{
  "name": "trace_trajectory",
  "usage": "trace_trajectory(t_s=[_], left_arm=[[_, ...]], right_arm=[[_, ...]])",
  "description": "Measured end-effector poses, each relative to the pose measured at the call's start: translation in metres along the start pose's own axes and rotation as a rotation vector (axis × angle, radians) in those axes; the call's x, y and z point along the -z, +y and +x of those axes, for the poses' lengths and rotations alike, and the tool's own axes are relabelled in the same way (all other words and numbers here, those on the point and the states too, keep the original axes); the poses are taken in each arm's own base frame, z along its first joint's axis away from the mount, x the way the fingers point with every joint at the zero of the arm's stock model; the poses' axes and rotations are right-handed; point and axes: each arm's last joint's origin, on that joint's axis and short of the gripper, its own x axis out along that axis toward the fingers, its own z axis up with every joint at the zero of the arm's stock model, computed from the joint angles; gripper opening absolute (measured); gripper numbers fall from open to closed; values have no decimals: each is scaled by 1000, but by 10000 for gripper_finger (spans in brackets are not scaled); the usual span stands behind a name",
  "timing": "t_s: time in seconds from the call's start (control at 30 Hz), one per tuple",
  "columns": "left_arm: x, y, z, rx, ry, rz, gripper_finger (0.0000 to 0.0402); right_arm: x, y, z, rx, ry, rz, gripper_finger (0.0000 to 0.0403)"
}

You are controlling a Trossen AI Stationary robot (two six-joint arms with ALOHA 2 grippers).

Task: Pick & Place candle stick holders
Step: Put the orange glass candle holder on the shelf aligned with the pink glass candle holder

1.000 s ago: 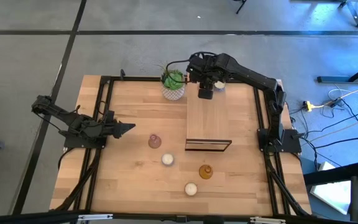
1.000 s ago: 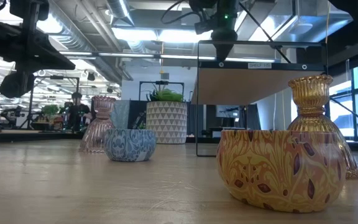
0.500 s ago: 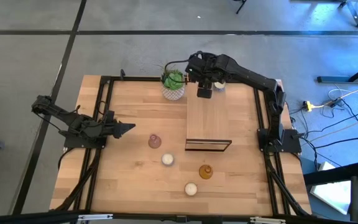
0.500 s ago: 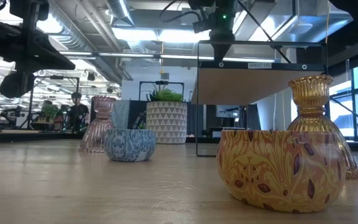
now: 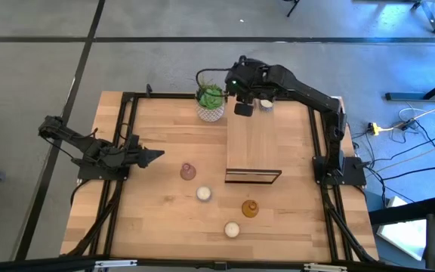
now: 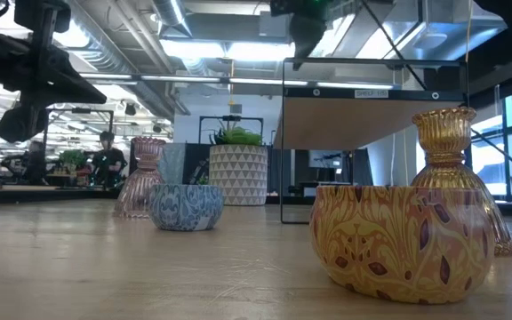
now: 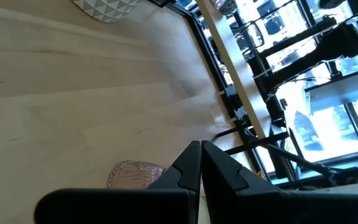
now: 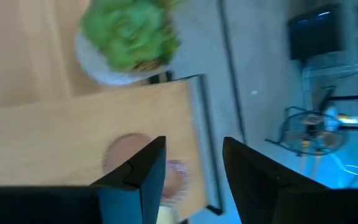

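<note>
Candle stick holders are spread over the wooden desk (image 5: 157, 211). Nearest the front edge sits a round cream-white holder (image 5: 232, 229), whose side in the low view is a yellow-and-brown leaf pattern. Just behind it and slightly to the right stands the amber glass holder (image 5: 249, 208), upright, with its narrow neck and flared top clear in the low view. A little farther back and to the left is a second round cream-white holder (image 5: 203, 193), blue-patterned on its side in the low view, and beyond that, a little more to the left, the pink glass holder (image 5: 188, 171) stands upright. To the right of these, the long wooden stand (image 5: 251, 143) with its black frame runs from mid-desk to the far edge. The left gripper (image 5: 159, 156) hovers near the left edge at mid-depth, pointing toward the pink holder, its fingers pressed together and holding nothing. At the far end of the stand, the right gripper (image 5: 242, 109) hangs above the surface with its fingers apart and nothing between them; its wrist view shows a brownish-pink holder (image 8: 124, 155) standing on the stand below. Another pale holder (image 5: 266, 104) sits at the stand's far right corner. The green succulent (image 5: 211, 100) in its white pot stands just left of the stand at the far edge.
</note>
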Motion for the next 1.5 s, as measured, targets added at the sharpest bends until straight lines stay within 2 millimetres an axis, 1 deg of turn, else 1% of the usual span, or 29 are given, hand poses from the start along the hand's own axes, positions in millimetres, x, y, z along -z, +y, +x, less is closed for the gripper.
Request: trace_trajectory(t_s=[0.1,0.2,0.3,0.37,0.5,0.63,0.7,0.8,0.9,1.03,1.13,1.2,1.3,1.4,1.5], left_arm=[[0,0,0,0,0,-2,6],[0,0,0,4,0,-5,6],[0,-1,0,7,0,-13,6],[0,-1,0,8,4,-15,6],[0,-1,0,10,13,-16,6],[1,-1,0,22,55,-10,6],[2,-1,0,31,84,11,6],[4,-2,0,52,138,28,6],[5,-6,-1,107,204,45,6],[7,-11,-2,186,278,128,6],[8,-11,-2,206,308,176,6],[8,-11,-2,208,317,170,6],[7,-12,-2,214,315,140,6],[7,-12,-2,218,318,152,6],[7,-12,-2,215,315,153,6]], right_arm=[[-3,-7,-18,37,-57,51,161],[-4,-6,-33,16,-135,136,161],[-2,-3,-51,-108,-213,215,161],[-2,1,-60,-205,-247,273,161],[-4,17,-72,-422,-272,340,161],[-7,41,-87,-637,-259,387,161],[-12,57,-96,-711,-271,389,161],[-17,82,-114,-767,-293,383,161],[-21,105,-134,-820,-340,423,161],[-24,135,-157,-888,-390,428,161],[-19,160,-170,-863,-369,436,161],[-17,175,-176,-831,-358,487,161],[-14,196,-182,-809,-334,503,161],[-8,216,-182,-795,-264,491,161],[-3,238,-178,-766,-172,474,161]])
